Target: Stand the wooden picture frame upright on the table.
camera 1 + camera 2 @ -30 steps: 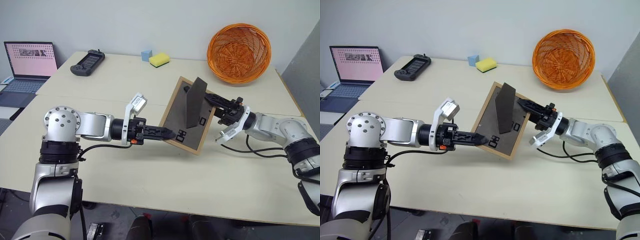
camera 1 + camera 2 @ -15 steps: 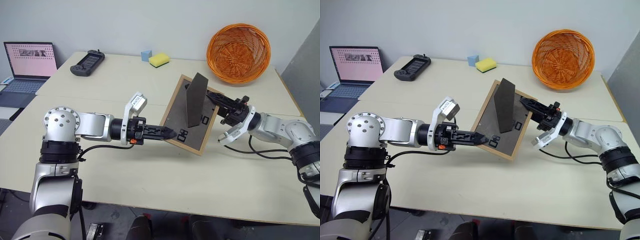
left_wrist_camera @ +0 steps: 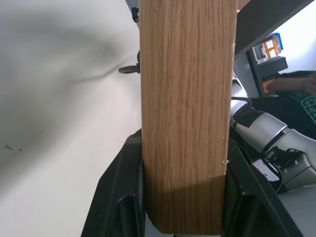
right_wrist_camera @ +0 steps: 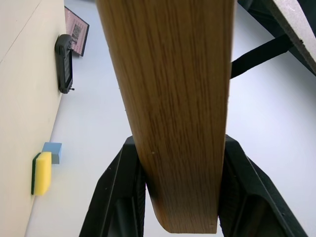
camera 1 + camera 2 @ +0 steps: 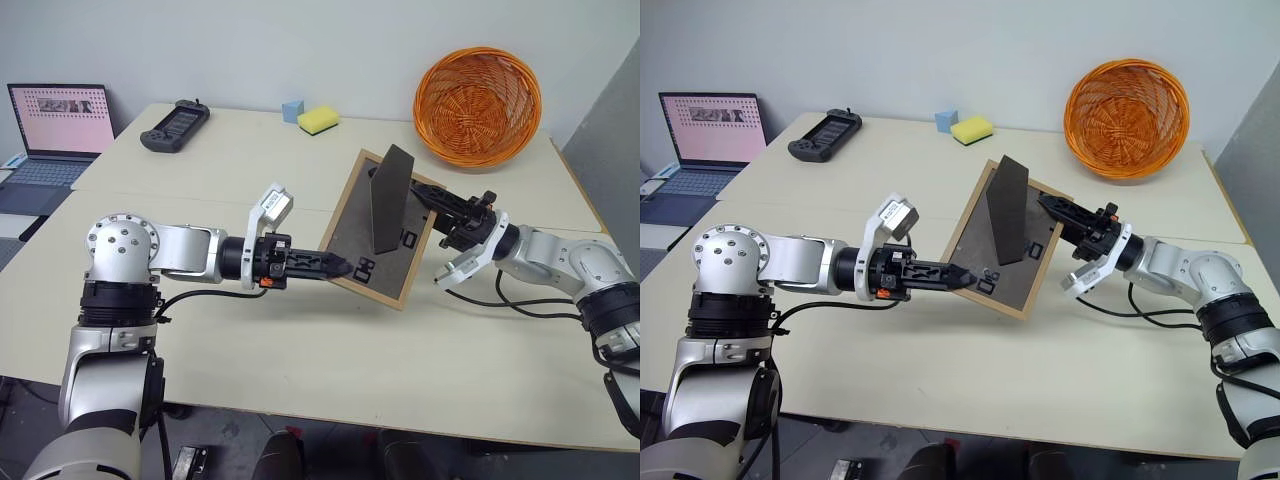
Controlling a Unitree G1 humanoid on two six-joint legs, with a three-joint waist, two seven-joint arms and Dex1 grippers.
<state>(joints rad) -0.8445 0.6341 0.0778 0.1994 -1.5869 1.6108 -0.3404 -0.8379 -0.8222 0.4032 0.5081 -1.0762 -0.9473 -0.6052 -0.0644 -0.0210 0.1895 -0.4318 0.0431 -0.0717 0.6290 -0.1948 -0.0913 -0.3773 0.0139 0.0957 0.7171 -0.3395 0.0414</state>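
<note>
Wooden picture frame hangs tilted above the table near its middle, grey back and swung-out prop leg facing the camera. The left gripper is clamped on its edge at eight o'clock, and the right gripper pinches the edge at three o'clock. It looks light and stiff, though the smooth wood may slip and any glass could crack. Hold the thick border, never the thin hinged leg.
</note>
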